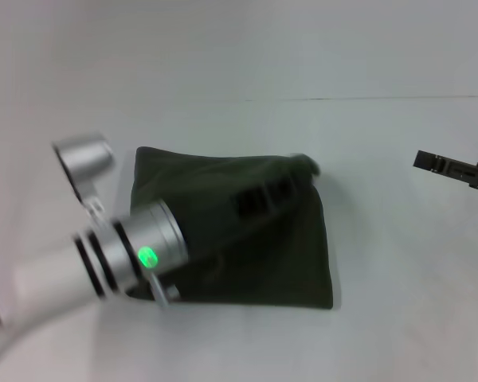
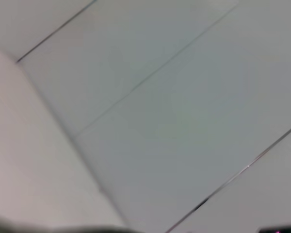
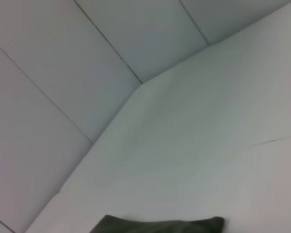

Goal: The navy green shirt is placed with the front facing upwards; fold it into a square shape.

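Lying already folded into a rough square on the white table (image 1: 398,263), the dark olive-green cotton shirt (image 1: 279,263) looks nearly finished. The left gripper (image 1: 263,199) reaches over its top layer, probably to smooth it, though its fingers' state I cannot tell. The right gripper (image 1: 430,163) waits well apart at the right edge, its state likewise unclear.

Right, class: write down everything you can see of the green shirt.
The shirt is dark olive cloth, soft and matte, folded into a rough square lying flat on the white table. No lettering shows. One far corner is bunched. The left arm reaches over its near left part; whether it touches is unclear. The right pincer stays well clear.
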